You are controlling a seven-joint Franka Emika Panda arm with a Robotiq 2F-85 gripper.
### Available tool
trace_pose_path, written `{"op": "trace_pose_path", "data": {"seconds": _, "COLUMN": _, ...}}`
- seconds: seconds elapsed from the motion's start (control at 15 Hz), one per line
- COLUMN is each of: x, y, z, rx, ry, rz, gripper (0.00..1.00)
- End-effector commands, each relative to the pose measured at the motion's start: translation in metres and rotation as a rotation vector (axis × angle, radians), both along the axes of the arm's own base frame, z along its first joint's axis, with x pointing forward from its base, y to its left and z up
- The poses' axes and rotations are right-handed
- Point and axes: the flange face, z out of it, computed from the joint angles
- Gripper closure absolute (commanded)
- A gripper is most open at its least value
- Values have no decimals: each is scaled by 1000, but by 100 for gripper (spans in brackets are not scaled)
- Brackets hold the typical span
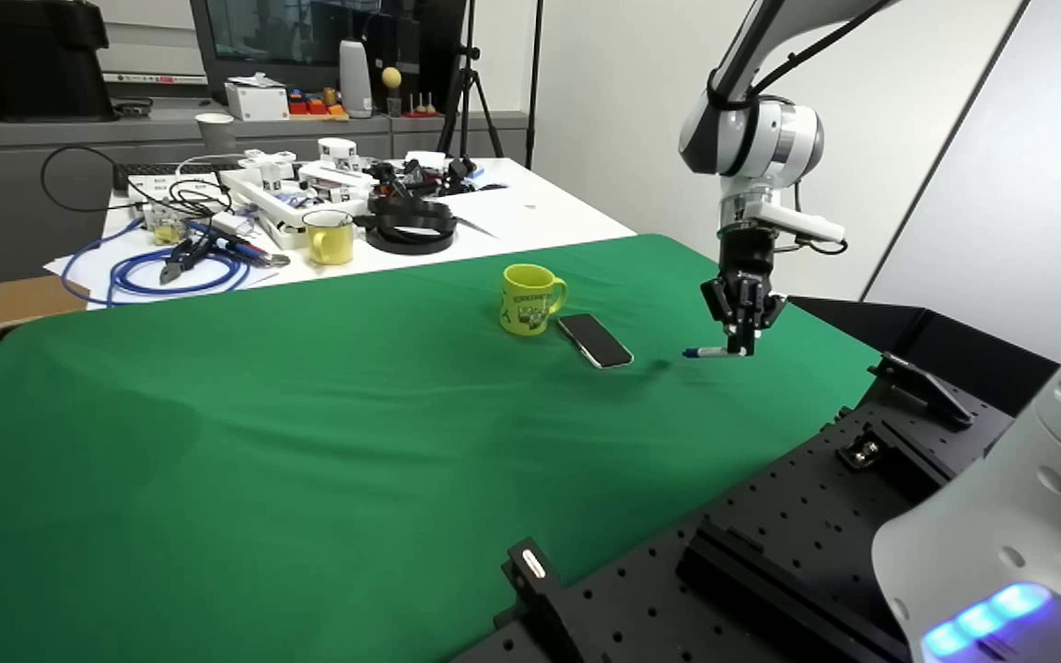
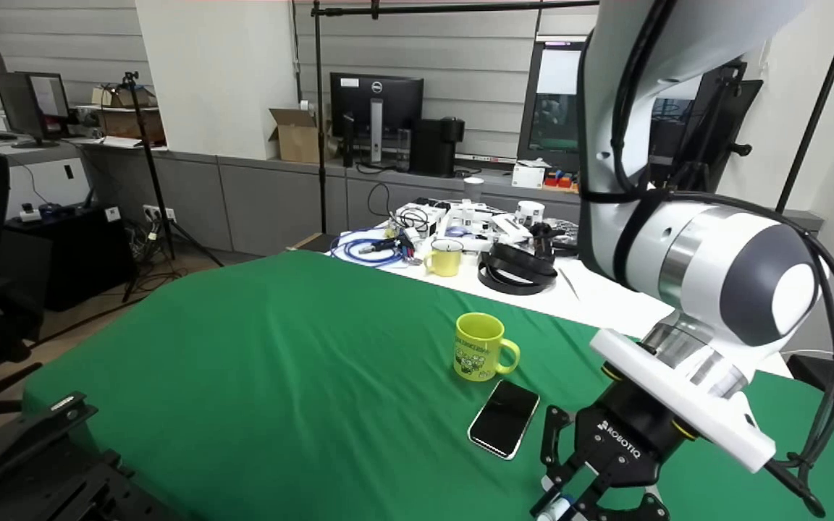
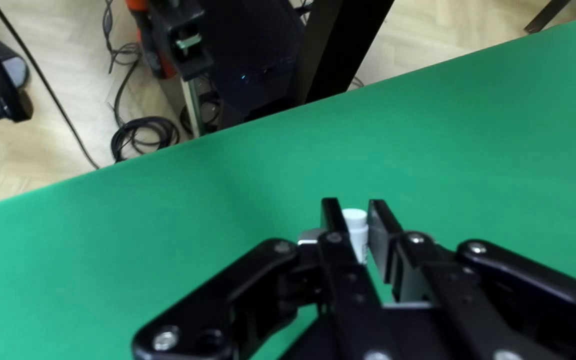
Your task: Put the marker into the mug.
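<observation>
The marker is white with a blue end. In an exterior view the marker (image 1: 713, 353) lies level between the fingertips of my gripper (image 1: 740, 343), a little above the green cloth, its blue end pointing toward the mug side. In the wrist view my gripper (image 3: 354, 204) is shut on the marker (image 3: 358, 237), and its white end shows between the fingers. In an exterior view the gripper and the marker (image 2: 556, 509) are cut by the bottom edge. The yellow-green mug (image 1: 525, 302) stands upright on the cloth, also in an exterior view (image 2: 475, 349). The mug is out of the wrist view.
A black phone (image 1: 595, 341) lies flat between the mug and the gripper, also in an exterior view (image 2: 504, 420). A white table behind holds a yellow cup (image 1: 329, 238), black straps (image 1: 409, 226) and cables. The wrist view shows the cloth's edge (image 3: 248, 127) and floor beyond.
</observation>
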Motion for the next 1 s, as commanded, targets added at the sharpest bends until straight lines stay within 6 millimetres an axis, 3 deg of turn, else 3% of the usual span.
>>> {"op": "trace_pose_path", "data": {"seconds": 0.0, "x": 12, "y": -11, "z": -2, "rx": 131, "ry": 82, "rz": -125, "gripper": 96}}
{"op": "trace_pose_path", "data": {"seconds": 0.4, "x": 18, "y": -17, "z": -10, "rx": 357, "ry": 86, "rz": -350, "gripper": 96}}
{"op": "trace_pose_path", "data": {"seconds": 0.47, "x": 19, "y": -19, "z": -12, "rx": 384, "ry": 68, "rz": -365, "gripper": 96}}
{"op": "trace_pose_path", "data": {"seconds": 0.53, "x": 11, "y": -11, "z": -10, "rx": 341, "ry": 70, "rz": -306, "gripper": 82}}
{"op": "trace_pose_path", "data": {"seconds": 0.93, "x": 13, "y": -16, "z": -15, "rx": 373, "ry": 59, "rz": -340, "gripper": 82}}
